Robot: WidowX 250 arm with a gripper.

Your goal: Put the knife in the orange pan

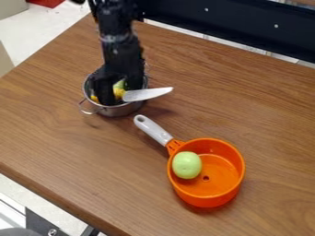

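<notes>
Knife with a pale silver blade (148, 94), seen in the camera view toward the back of the brown wooden table (73, 138), left of centre, its blade jutting right over the rim of the round silver metal pot (113, 110), outside the pan! Black two-finger gripper (119, 92) down at that pot, right by the knife; whether it's pinching anything, we cannot tell. Something yellow and green (119, 88) shows there too. Nearer and to the right, the round orange pan (213, 201), light-grey handle angled far left, with a pale green round object (186, 165) inside on its left.
</notes>
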